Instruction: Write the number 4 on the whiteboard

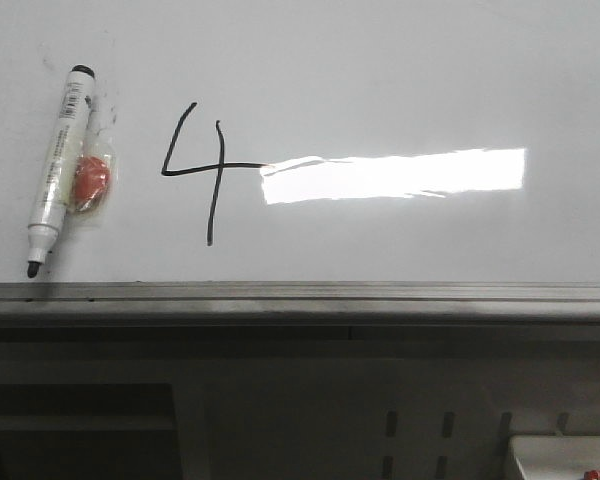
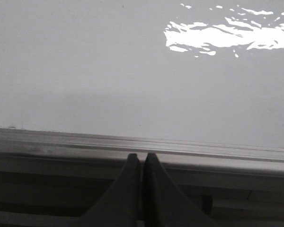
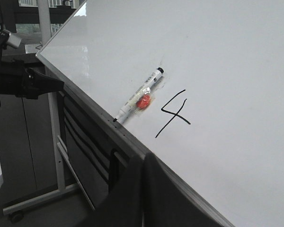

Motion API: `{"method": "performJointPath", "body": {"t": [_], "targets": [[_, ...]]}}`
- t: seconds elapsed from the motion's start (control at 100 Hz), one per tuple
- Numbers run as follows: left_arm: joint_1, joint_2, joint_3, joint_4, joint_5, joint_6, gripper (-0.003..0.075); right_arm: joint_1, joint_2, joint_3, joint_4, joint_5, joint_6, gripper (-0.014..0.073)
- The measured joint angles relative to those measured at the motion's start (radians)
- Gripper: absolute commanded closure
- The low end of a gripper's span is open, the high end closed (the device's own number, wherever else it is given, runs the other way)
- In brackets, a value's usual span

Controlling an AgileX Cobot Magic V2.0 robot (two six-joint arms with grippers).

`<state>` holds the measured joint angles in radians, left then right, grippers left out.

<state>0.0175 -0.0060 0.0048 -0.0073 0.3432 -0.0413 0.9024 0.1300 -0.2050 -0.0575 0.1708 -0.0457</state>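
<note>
A black hand-drawn number 4 (image 1: 202,168) stands on the whiteboard (image 1: 400,70), just left of a bright light reflection; the right wrist view shows the number 4 (image 3: 173,115) too. A white marker (image 1: 56,165) with its black tip uncovered lies left of the figure, an orange piece (image 1: 90,181) stuck beside it. My left gripper (image 2: 141,157) is shut and empty, held just off the whiteboard's grey edge strip (image 2: 203,149). My right gripper (image 3: 143,159) is also shut and empty, by the same edge (image 3: 132,137), away from the marker (image 3: 140,98).
The whiteboard's metal edge strip (image 1: 300,296) runs across the front. Below it is a dark frame with slots (image 1: 420,430). My left arm (image 3: 23,80) shows dark at the board's far corner in the right wrist view. A stand leg with a wheel (image 3: 19,210) is on the floor.
</note>
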Motion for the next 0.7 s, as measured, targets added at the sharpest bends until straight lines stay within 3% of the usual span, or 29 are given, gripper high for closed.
{"method": "performJointPath", "body": {"t": [0.15, 0.27, 0.7], "targets": [[0.000, 0.000, 0.000, 0.000, 0.000, 0.000, 0.0741, -0.016, 0.000, 0.003, 0.000, -0.002, 0.000, 0.0658], [0.000, 0.000, 0.000, 0.000, 0.000, 0.000, 0.0741, -0.107, 0.003, 0.003, 0.000, -0.019, 0.000, 0.0658], [0.000, 0.000, 0.000, 0.000, 0.000, 0.000, 0.0741, -0.792, 0.071, 0.054, 0.000, -0.083, 0.008, 0.0658]]}}
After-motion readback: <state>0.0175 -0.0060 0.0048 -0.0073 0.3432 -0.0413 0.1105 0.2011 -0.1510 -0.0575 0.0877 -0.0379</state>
